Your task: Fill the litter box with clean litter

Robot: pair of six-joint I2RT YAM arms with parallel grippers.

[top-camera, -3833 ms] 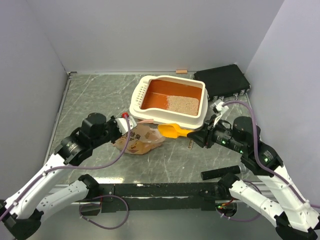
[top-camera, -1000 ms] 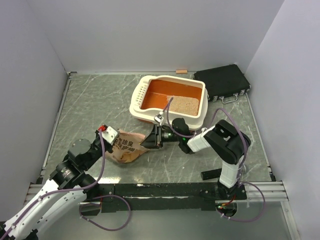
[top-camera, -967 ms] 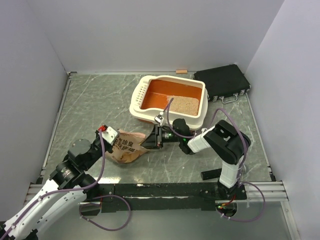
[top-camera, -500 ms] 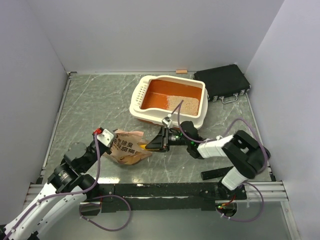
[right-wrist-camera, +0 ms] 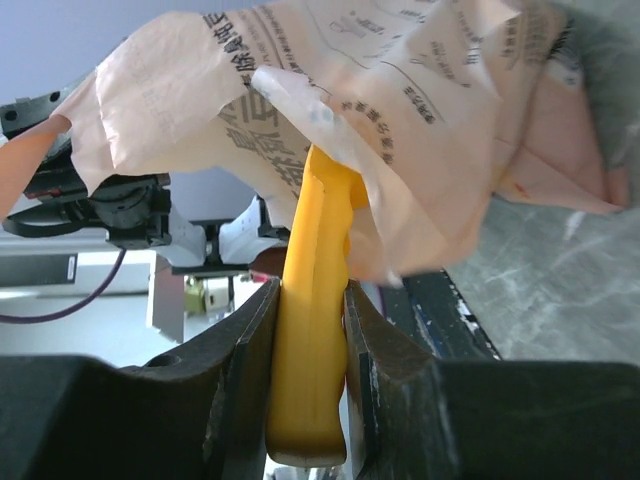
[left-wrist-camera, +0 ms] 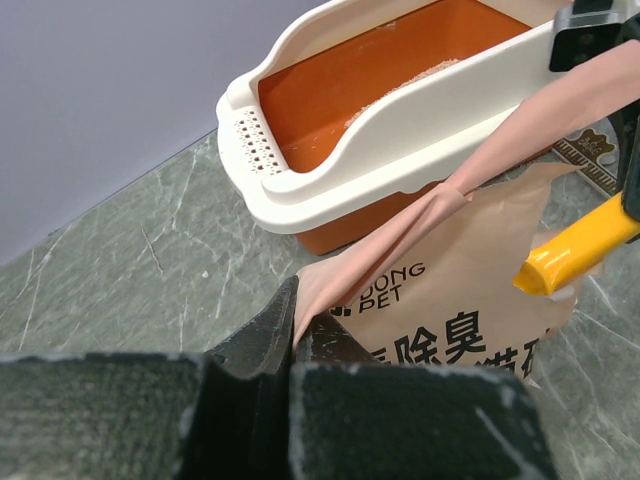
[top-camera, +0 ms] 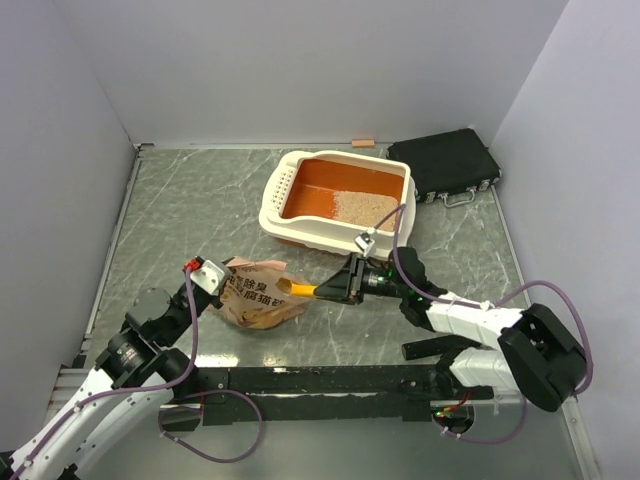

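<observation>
Stretched lower now, right pincer [right-wrist-camera: 312,300] clamps the scoop [top-camera: 301,291] poked into the bag [top-camera: 255,303]; left pincer [left-wrist-camera: 297,325] pinches its edge, near the litter box [top-camera: 300,222]; bare bench [top-camera: 180,210] leftward.

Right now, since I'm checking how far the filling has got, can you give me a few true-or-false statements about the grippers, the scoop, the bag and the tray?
1. The right gripper is shut on the handle of the orange-yellow plastic scoop. True.
2. The scoop's head hangs over the orange litter box with the cream rim. False: it is tucked into the crumpled tan paper bag.
3. The left gripper pinches the bag's edge. True.
4. The litter box is bare inside. False: a patch of beige sandy litter lies at one end.
</observation>
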